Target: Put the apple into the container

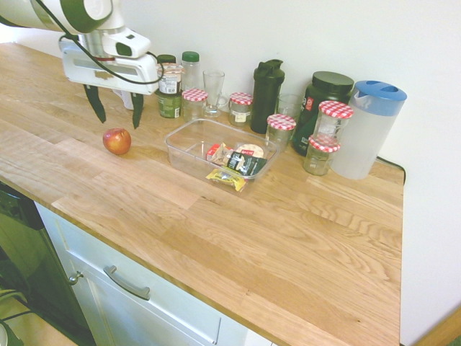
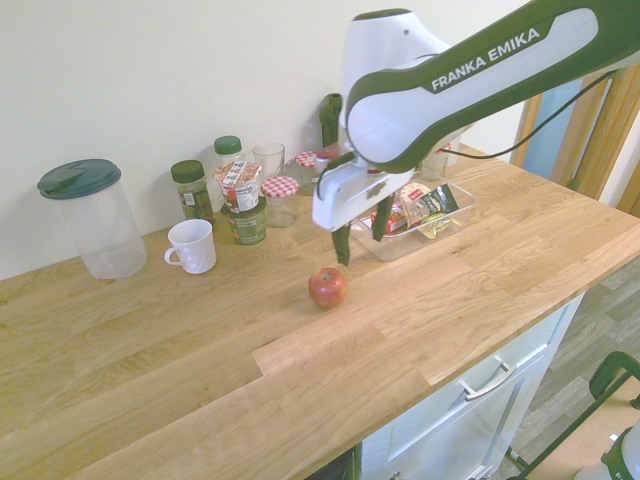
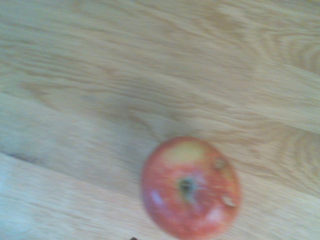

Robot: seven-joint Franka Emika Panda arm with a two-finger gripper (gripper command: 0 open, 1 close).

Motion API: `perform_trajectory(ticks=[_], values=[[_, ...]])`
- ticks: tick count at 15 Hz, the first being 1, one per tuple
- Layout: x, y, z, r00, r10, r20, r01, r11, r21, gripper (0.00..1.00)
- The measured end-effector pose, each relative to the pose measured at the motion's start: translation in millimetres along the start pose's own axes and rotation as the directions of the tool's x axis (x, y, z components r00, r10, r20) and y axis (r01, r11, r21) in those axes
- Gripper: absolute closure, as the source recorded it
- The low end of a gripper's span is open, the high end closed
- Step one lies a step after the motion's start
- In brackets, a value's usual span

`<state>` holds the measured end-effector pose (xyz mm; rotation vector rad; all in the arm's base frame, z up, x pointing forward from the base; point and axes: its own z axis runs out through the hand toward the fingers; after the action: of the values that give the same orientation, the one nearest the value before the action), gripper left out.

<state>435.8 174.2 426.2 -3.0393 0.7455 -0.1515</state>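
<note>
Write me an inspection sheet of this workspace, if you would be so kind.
Surface: wooden counter, no spill seen
Job's things: apple on the counter, outside the clear tub; small packets in the tub
Clutter: jars, black shaker, blue-lidded pitcher, white mug
Pincer: open, empty, above the apple
Cables: dark cord near the counter's back corner
Surroundings: pale wall, white drawer front
</note>
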Motion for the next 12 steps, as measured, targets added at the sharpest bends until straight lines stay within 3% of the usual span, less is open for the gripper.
perform_trajectory(ticks=[7,8,12], values=[[7.9,-27.5,53.8,0.996,-0.080,-0.038,0.077,0.994,-0.084,0.00],[8.9,-28.1,62.3,0.997,-0.079,-0.022,0.077,0.993,-0.091,1.00],[17.3,-33.2,78.2,0.997,-0.072,0.007,0.072,0.993,-0.098,1.00]])
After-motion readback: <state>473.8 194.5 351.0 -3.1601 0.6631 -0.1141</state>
